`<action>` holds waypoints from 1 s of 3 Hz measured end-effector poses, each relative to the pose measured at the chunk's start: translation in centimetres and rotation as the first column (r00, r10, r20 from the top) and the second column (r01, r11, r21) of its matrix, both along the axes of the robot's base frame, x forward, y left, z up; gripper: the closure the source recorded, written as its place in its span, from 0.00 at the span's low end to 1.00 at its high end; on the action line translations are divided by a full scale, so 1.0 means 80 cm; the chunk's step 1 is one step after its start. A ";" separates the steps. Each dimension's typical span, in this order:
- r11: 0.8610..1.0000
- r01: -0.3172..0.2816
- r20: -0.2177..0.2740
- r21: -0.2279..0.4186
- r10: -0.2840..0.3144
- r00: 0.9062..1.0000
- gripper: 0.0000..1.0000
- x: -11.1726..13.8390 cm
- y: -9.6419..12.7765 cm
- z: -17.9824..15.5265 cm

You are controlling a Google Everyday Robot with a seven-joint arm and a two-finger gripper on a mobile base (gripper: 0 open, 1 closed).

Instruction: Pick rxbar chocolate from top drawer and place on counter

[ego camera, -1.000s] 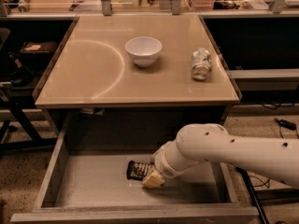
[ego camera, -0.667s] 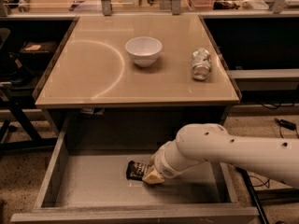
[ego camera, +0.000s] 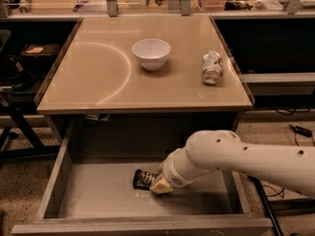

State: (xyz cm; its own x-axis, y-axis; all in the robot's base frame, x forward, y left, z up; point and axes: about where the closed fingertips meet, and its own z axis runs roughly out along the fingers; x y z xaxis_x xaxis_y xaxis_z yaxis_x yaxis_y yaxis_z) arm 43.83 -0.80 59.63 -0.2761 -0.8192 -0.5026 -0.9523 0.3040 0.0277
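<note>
Gripper (ego camera: 160, 185) low inside the pulled-out top drawer (ego camera: 98, 196), right up against one end of the rxbar chocolate (ego camera: 141, 179) — how far open, and whether holding the bar, impossible to tell. Bar flat on the drawer floor. On the counter (ego camera: 93, 87): white bowl (ego camera: 151, 53), drink can (ego camera: 212, 67).

Speckled floor (ego camera: 22, 188), dark side shelving (ego camera: 42, 63)
</note>
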 end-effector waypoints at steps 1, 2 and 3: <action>1.000 -0.013 0.001 -0.005 0.013 1.000 1.00 -0.001 0.001 0.023; 0.999 -0.050 0.017 0.008 0.050 0.999 1.00 -0.001 0.003 0.077; 0.997 -0.077 0.008 0.032 0.077 0.997 1.00 -0.001 0.004 0.136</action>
